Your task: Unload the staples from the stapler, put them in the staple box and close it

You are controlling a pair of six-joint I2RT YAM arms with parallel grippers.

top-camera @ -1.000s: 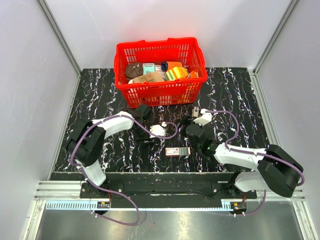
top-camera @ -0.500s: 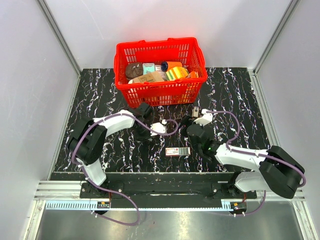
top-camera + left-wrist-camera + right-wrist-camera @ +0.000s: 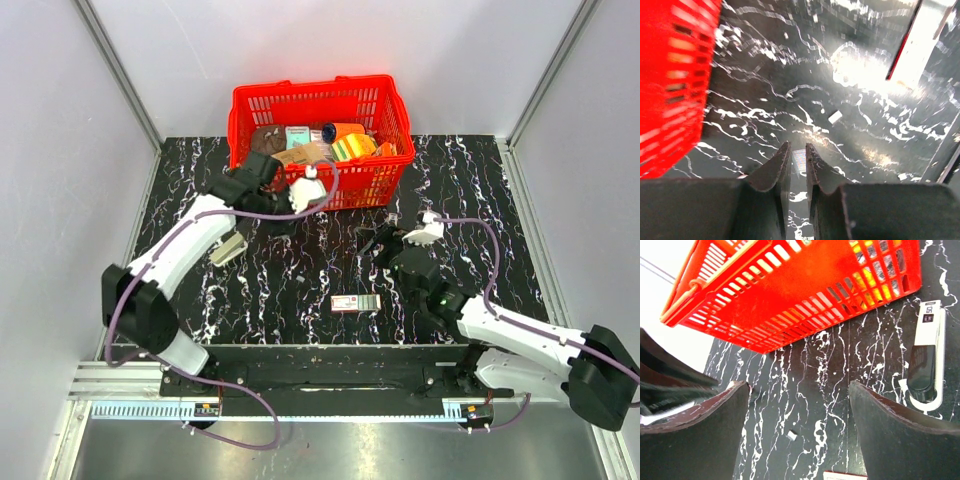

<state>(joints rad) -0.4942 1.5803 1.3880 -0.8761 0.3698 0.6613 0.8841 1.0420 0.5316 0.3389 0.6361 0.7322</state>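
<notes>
1. The stapler [image 3: 926, 357] lies flat on the tabletop [image 3: 470, 190]. It is in the far half, a bit right of the middle, just in front of the right front corner of the red basket [image 3: 310, 90].
2. Its long side runs about from the near edge to the far edge. The end with the little label points at the basket. The round end points back to the near edge. Its dark part sits on top of a pale strip.
3. The basket is full of things and stands at the middle of the far edge. Its front wall is just behind the stapler.
4. A flat red-and-white box [image 3: 355, 303] lies near the middle of the near edge. A tiny white bit [image 3: 791, 435] lies on the tabletop between the basket and the box. A pale grey oblong thing [image 3: 228, 249] lies on the left side, just beside the left arm.
5. Only bare tabletop lies between the right gripper [image 3: 797, 390] and the stapler.
6. The right arm reaches in from the near right corner and points at the basket. Its fingers are spread wide and hold nothing. The stapler is off to the right of them, not touching.
7. The left arm stretches from the near left corner up to the basket's front wall. The left gripper [image 3: 797, 150] has its fingers squeezed almost together. I cannot tell if anything is pinched in there.
</notes>
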